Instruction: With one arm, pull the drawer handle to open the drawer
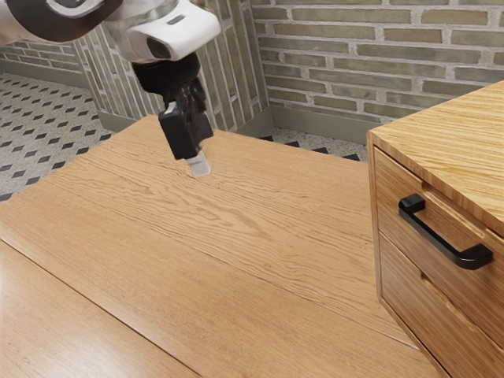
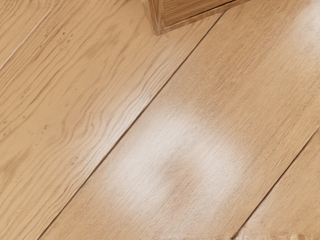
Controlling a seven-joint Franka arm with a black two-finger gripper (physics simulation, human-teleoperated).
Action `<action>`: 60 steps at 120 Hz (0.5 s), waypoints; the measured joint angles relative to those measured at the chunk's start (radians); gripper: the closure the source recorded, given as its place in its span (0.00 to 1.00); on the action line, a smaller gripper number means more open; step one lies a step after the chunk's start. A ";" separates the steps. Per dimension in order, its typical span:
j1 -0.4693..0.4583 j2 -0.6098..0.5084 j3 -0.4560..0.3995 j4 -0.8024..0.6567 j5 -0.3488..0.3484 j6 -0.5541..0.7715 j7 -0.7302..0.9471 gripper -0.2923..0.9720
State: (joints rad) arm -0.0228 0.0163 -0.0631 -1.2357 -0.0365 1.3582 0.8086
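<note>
The hand (image 1: 198, 164) was held above the tabletop (image 1: 236, 236), well apart from the black handle (image 1: 445, 230) on the drawer (image 1: 394, 183) at the tabletop's edge on the exterior view's right, probably because reaching was not yet begun; open or closed could not be told.

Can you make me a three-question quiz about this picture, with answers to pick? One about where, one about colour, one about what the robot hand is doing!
1. Where is the handle? A on the drawer B on the wall C on the floor
2. What colour is the handle? A red B black C white
3. What is the gripper doing? A holding the handle B hovering over the table C lying on the floor
Answers: 1 A: it sits on the drawer front. 2 B: it is plainly black. 3 B: it hangs above the table, apart from the handle.
</note>
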 joint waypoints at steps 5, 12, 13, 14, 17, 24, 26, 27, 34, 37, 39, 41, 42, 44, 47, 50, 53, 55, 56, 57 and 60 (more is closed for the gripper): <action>0.014 -0.095 -0.024 -0.169 0.003 0.070 0.063 0.23; -0.001 -0.232 -0.050 -0.374 0.008 0.195 0.150 0.23; -0.009 -0.254 -0.052 -0.405 0.010 0.218 0.162 0.23; -0.017 -0.273 -0.054 -0.432 0.011 0.239 0.174 0.23; -0.045 -0.323 -0.057 -0.511 0.017 0.307 0.209 0.23; -0.103 -0.386 -0.061 -0.613 0.026 0.439 0.281 0.23; -0.113 -0.397 -0.062 -0.626 0.028 0.467 0.297 0.23; -0.118 -0.401 -0.062 -0.631 0.030 0.479 0.305 0.23; -0.137 -0.421 -0.063 -0.652 0.041 0.544 0.358 0.23; -0.141 -0.426 -0.063 -0.656 0.044 0.565 0.379 0.23; -0.143 -0.428 -0.064 -0.657 0.046 0.578 0.393 0.23; -0.146 -0.429 -0.065 -0.659 0.048 0.590 0.406 0.23; -0.148 -0.429 -0.066 -0.659 0.049 0.596 0.413 0.23; -0.155 -0.429 -0.066 -0.660 0.050 0.607 0.426 0.23; -0.166 -0.427 -0.068 -0.660 0.051 0.622 0.446 0.23; -0.178 -0.424 -0.069 -0.660 0.051 0.636 0.465 0.23; -0.193 -0.418 -0.069 -0.658 0.050 0.649 0.486 0.23; -0.203 -0.413 -0.069 -0.655 0.049 0.656 0.500 0.23; -0.208 -0.410 -0.069 -0.653 0.048 0.659 0.508 0.23; -0.212 -0.406 -0.069 -0.651 0.046 0.663 0.516 0.23; -0.222 -0.388 -0.066 -0.643 0.025 0.672 0.544 0.23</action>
State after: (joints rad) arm -0.2448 -0.3721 -0.1294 -1.8789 -0.0110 2.0303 1.3524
